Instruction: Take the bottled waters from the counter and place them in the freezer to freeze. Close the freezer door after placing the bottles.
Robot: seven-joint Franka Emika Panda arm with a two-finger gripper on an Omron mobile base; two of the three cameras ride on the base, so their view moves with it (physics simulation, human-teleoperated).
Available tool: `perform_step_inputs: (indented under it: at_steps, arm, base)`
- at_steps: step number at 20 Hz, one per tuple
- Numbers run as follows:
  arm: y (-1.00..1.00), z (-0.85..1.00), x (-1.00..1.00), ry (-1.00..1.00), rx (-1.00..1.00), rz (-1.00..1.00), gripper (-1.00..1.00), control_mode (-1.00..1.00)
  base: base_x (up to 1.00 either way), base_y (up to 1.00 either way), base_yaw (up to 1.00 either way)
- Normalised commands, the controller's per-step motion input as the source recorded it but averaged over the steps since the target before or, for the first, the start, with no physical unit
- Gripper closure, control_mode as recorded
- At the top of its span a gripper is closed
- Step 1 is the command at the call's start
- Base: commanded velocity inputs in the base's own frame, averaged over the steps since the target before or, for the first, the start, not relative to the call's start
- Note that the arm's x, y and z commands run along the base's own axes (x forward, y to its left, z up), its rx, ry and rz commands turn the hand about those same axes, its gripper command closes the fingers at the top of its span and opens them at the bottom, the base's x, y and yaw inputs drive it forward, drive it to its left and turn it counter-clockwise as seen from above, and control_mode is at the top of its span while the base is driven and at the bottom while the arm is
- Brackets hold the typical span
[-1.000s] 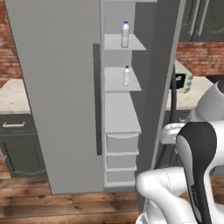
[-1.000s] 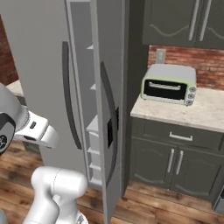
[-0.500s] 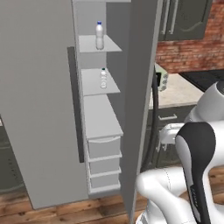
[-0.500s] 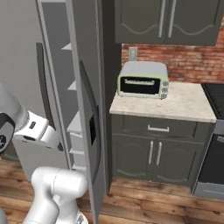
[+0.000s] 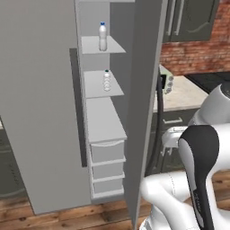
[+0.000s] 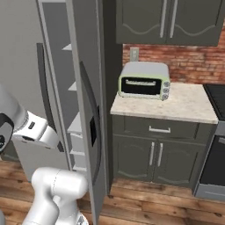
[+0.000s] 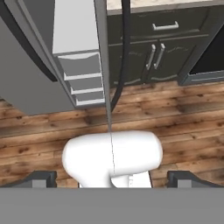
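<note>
The freezer (image 5: 40,112) stands with its left door shut. The freezer door (image 5: 143,112), the right one, swings out about square, its edge toward me; its black panel (image 6: 93,132) faces the counter (image 6: 184,105). One bottled water (image 5: 103,36) stands upright on the top inner shelf. A second bottle (image 5: 107,80) stands on the shelf below. My gripper (image 7: 112,178) points down at the wooden floor in front of the door's thin edge (image 7: 103,65), open wide with nothing between its fingertips (image 7: 41,177).
A toaster oven (image 6: 145,81) sits on the counter right of the freezer, with dark cabinets (image 6: 154,154) below and a black stove (image 6: 217,96) further right. Drawers (image 5: 105,166) fill the freezer's lower part. The door's curved dark handle (image 7: 124,52) hangs right of its edge.
The whole picture slid left during the first half second as the base moved, then held. Both bottles stay on their shelves, the door stays out, and the gripper stays open.
</note>
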Motion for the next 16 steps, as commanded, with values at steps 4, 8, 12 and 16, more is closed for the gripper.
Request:
perform_step_inputs:
  at_steps: [4, 8, 12, 16]
  arm:
    - [0.00, 0.00, 0.00, 0.00, 0.00, 0.00, -1.00, 1.00]
    - [0.00, 0.00, 0.00, 0.00, 0.00, 0.00, -1.00, 1.00]
    - [0.00, 0.00, 0.00, 0.00, 0.00, 0.00, -1.00, 1.00]
    - [0.00, 0.00, 0.00, 0.00, 0.00, 0.00, -1.00, 1.00]
  base:
    - [0.35, 0.00, 0.06]
    - [0.41, 0.00, 0.01]
    - [0.35, 0.00, 0.00]
    - [0.12, 0.00, 0.00]
